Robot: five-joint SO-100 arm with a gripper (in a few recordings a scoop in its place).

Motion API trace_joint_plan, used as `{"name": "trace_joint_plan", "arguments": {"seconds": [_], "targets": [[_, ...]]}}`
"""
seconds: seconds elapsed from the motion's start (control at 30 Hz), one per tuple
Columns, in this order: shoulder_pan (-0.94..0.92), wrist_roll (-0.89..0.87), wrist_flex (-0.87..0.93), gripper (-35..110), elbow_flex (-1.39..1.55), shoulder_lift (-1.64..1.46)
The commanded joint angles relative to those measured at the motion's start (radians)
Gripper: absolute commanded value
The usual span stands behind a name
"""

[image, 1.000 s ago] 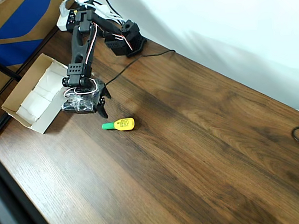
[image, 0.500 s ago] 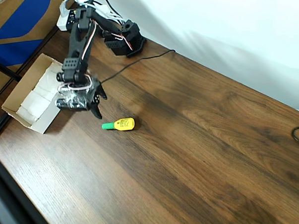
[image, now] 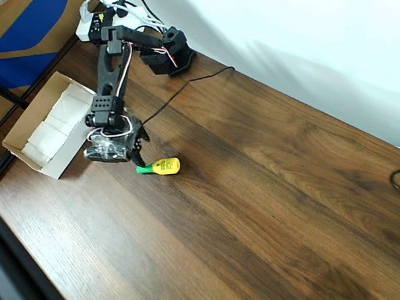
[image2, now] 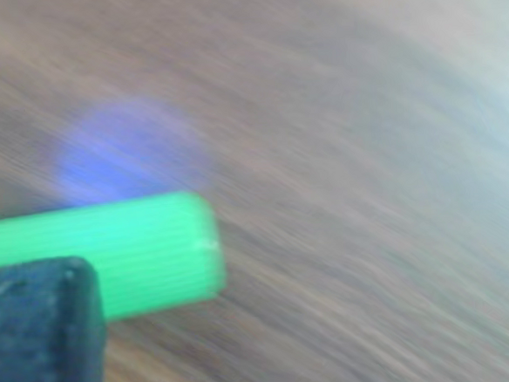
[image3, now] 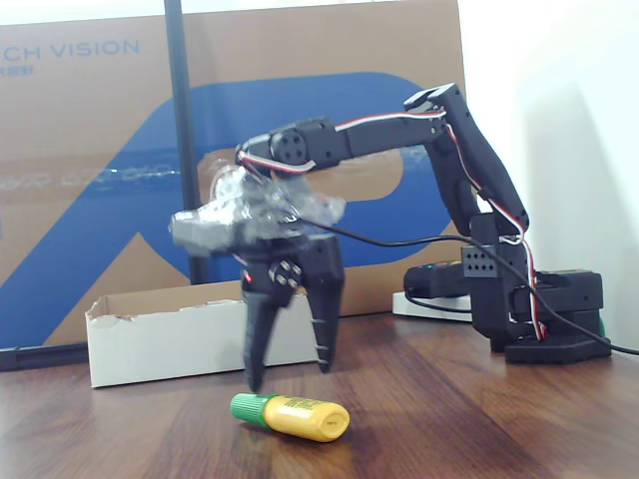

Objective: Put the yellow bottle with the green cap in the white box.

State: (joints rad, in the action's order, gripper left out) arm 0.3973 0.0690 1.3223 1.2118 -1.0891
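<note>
We note the end effector spread wide, poised just above the green cap end of the yellow bottle, which lies flat on the desk (presumably lining up a pinch); white box waits nearby.

Dark brown wood-grain table spans the scene. Plain white wall along its far right edge. Large tan cardboard sheet with blue printing stands upright at far left. Lighting even, shadows soft.
</note>
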Motion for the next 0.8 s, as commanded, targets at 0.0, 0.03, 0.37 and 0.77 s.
{"name": "trace_joint_plan", "arguments": {"seconds": [0.0,0.03,0.37,0.77], "targets": [[0.021,-0.002,0.021,31,-0.041,-0.041],[0.026,-0.003,0.021,31,-0.041,-0.043],[0.044,-0.035,0.058,29,-0.074,-0.097],[0.048,-0.058,0.086,29,-0.087,-0.173]]}}
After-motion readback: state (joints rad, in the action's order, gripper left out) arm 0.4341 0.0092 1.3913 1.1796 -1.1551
